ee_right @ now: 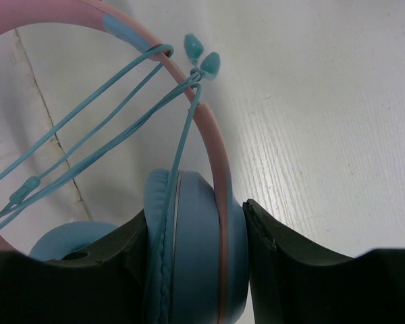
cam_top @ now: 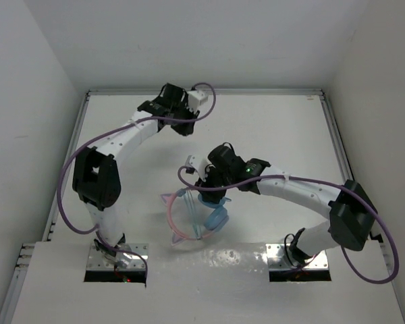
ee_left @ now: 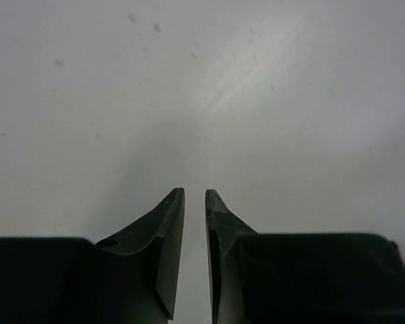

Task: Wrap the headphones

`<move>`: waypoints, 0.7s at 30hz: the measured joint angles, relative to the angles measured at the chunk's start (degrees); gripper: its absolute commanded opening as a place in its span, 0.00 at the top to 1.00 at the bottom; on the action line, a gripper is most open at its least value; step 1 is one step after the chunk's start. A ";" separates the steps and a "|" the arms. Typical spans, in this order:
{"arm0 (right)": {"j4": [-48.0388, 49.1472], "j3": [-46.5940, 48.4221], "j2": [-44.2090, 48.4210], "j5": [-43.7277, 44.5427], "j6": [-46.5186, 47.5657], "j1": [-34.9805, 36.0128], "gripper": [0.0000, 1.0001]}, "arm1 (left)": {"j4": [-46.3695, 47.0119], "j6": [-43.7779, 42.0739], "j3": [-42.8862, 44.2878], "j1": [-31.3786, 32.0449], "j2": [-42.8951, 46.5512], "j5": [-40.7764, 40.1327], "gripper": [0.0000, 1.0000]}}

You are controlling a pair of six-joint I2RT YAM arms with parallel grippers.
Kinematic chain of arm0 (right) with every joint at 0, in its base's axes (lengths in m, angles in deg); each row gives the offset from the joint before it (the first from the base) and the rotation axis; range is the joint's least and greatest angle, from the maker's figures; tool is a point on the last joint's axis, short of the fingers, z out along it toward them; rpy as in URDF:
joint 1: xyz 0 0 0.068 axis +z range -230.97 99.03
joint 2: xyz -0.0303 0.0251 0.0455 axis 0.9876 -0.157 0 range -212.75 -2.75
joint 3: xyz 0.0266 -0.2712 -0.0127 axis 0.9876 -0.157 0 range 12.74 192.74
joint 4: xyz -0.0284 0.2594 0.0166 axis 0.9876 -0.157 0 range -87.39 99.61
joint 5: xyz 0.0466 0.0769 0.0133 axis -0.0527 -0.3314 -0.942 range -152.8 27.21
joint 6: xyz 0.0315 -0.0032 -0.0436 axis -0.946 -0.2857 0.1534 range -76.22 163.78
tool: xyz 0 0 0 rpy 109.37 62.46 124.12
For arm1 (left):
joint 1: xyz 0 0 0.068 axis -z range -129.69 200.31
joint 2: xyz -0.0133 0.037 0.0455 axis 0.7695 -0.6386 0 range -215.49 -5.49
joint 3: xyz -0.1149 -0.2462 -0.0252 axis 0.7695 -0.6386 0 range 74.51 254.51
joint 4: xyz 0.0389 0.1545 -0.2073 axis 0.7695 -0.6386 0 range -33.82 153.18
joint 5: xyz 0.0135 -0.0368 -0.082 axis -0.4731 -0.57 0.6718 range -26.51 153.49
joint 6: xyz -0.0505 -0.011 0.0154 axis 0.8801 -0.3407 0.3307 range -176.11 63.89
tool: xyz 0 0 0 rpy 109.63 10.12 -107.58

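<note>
Two arms work over a white desk point(cam_top: 270, 128), and only the right one touches the headphones point(cam_top: 216, 219). They lie near the middle of the desk, a little toward the near edge, between the two arm bases. The thin pink headband curves out to the left and one light blue ear cup shows on the near right.

The right hand point(cam_top: 208, 192) comes down on them from the far side. In the right wrist view this hand point(ee_right: 196, 270) is clamped on the headphones point(ee_right: 196, 236). One dark finger presses the cushion of an ear cup, the other sits against the cup's outer face, and the pink band runs up between them. A second blue cup shows in part at the lower left of that view. The teal cable point(ee_right: 182, 148) is looped over the headband in several strands. It crosses the band's arc in two places near its top, where two small teal tips stick out.

The left hand point(cam_top: 183, 123) is well apart from the headphones, toward the far side of the desk and left of centre. In its own wrist view the left hand point(ee_left: 194, 196) has its fingers point(ee_left: 165, 236) drawn almost together. Only a thin slit is left between them, with nothing in it and bare desk beyond.

Purple cables point(cam_top: 64, 196) loop along both arms.
</note>
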 measured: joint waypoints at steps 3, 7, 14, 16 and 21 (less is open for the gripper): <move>0.15 -2.05 1.73 0.81 -0.02 0.00 1.00 | -0.24 -3.37 -6.54 -0.04 0.00 5.55 0.81; -0.55 -4.11 4.98 2.45 0.11 0.00 1.00 | 0.63 -7.32 -12.35 -0.04 0.92 13.55 0.81; 0.37 -6.38 9.09 3.10 0.13 0.00 1.00 | 6.36 -8.96 -24.11 0.50 5.40 32.06 0.76; 0.39 -7.65 9.94 3.34 0.00 0.00 1.00 | 9.01 -8.13 -27.61 0.96 5.66 35.95 0.76; 0.46 -9.88 11.41 4.37 -0.90 0.00 1.00 | 13.86 -5.07 -32.44 2.34 5.64 40.98 0.77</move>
